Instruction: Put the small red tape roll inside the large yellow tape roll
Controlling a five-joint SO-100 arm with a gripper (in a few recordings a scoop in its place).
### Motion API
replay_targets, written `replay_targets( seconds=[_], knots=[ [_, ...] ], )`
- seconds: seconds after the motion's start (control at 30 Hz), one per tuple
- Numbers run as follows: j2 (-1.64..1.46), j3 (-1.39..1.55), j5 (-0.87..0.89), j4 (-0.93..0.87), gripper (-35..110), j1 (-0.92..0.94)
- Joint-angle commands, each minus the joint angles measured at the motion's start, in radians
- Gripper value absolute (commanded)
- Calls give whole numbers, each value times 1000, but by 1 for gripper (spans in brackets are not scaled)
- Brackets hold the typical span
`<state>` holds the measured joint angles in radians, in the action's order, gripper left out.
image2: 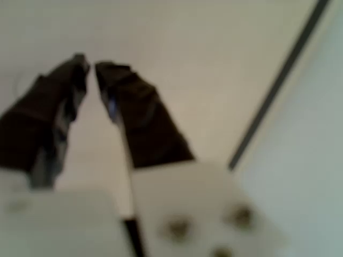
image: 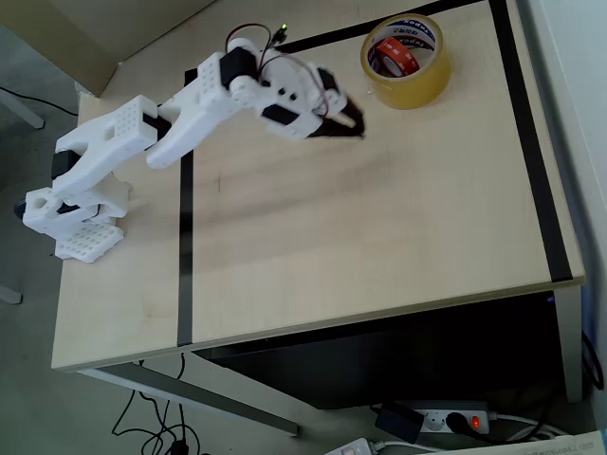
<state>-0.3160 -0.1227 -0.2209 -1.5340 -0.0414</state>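
Already nested: small red tape roll (image: 394,55) inside large yellow tape roll (image: 406,62), far corner of table (image: 379,237). Claw (image: 355,122) clenched, empty, just beside the yellow ring, apart.

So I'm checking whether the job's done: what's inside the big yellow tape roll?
In the overhead view, the small red tape roll sits inside the large yellow tape roll, against the white printed inner core. The yellow roll's wall covers the red roll's lower part and the table under it.
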Motion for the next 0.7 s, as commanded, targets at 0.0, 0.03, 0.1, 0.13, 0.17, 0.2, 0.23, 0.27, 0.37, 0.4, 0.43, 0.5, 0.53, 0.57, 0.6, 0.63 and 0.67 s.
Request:
replay_targets(
  seconds=[0.0, 0.03, 0.1, 0.13, 0.17, 0.2, 0.23, 0.27, 0.37, 0.4, 0.43, 0.5, 0.53, 0.57, 0.6, 0.63, 0.67],
  knots=[
    [-184, -120, 38, -106, 0, 29],
    [-219, -120, 40, -123, 0, 29],
    [-296, -120, 41, -160, 0, 23],
    [-336, -120, 41, -179, 0, 17],
    [-379, -120, 41, -204, 0, 9],
    [-422, -120, 41, -229, 0, 3],
    [-462, -118, 41, -255, 0, 0],
    [-499, -117, 41, -275, 0, -3],
    [-692, 81, 41, -275, 0, -2],
    [-741, 130, 41, -275, 0, 0],
    [-798, 187, 41, -275, 0, 0],
    [-905, 296, 43, -275, 0, -5],
    [-956, 341, 49, -275, 0, -8],
    [-1005, 379, 57, -275, 0, -9],
    [-1051, 410, 66, -275, 0, -11],
    [-1100, 446, 77, -275, 0, -11],
    [-1155, 497, 87, -275, 0, -14]
  ],
)
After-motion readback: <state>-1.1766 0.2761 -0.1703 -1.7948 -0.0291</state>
